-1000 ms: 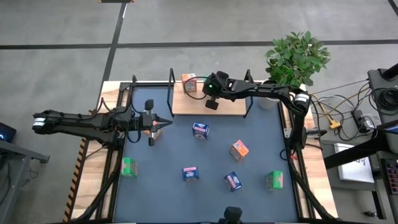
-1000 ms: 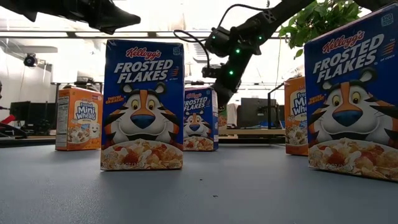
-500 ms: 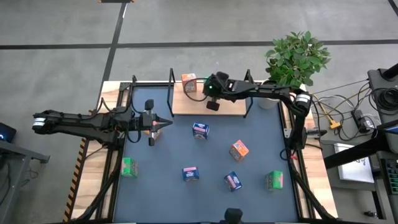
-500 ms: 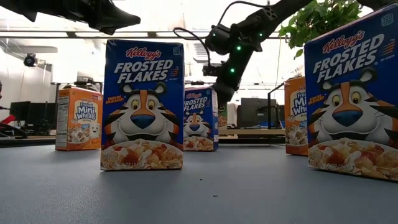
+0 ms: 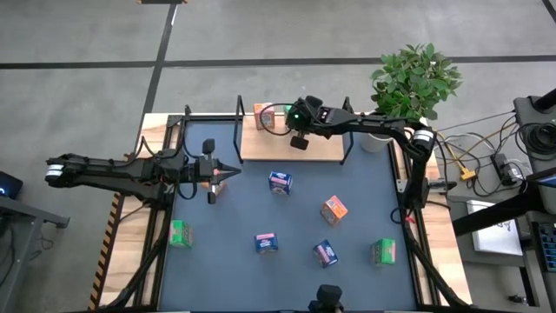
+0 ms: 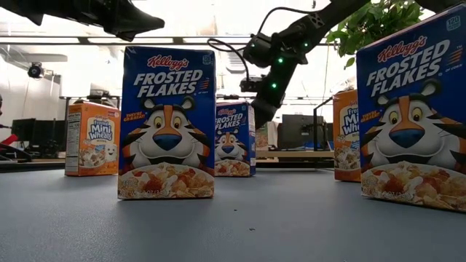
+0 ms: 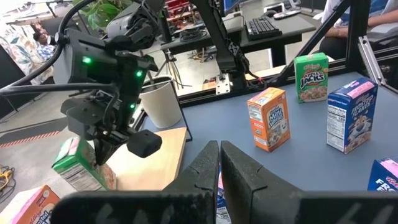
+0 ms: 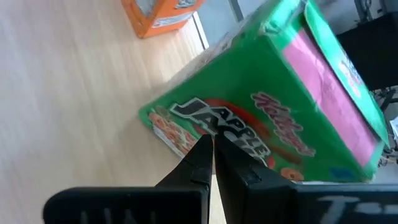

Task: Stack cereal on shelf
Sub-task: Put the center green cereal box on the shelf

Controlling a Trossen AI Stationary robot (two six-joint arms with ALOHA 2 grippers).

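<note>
The shelf (image 5: pixel 321 149) is a light-wood board with black posts at the table's far edge. On it stands an orange box (image 5: pixel 263 113), and beside that a green Apple Jacks box (image 5: pixel 280 117) (image 8: pixel 261 118) that is tilted, its lower edge on the board. My right gripper (image 5: pixel 294 122) (image 8: pixel 211 144) is shut, its tips against this green box; the left wrist view shows it too (image 7: pixel 102 149). My left gripper (image 5: pixel 228 171) (image 7: pixel 219 149) is shut and hovers at the table's left side. Several more boxes stand on the table. My right gripper presses its shut fingertips (image 8: pixel 200 152) against the printed front face of the green box, near the face's lower edge (image 8: pixel 198 121). It comes from the table's right, slanting down. The box is tilted toward the table's far edge, with its bottom edge (image 8: pixel 163 134) on the shelf board.
On the blue-grey table stand blue boxes (image 5: pixel 280 182) (image 5: pixel 266 243) (image 5: pixel 325 252), an orange one (image 5: pixel 334 209) and green ones (image 5: pixel 383 251) (image 5: pixel 180 233). A potted plant (image 5: pixel 415 83) stands past the far right corner. Black shelf posts (image 5: pixel 347 109) rise beside my right arm.
My right gripper has moved a little toward the table's far edge, staying shut. The green box has shifted with it toward the far edge and now shows more clearly beside the orange box.
</note>
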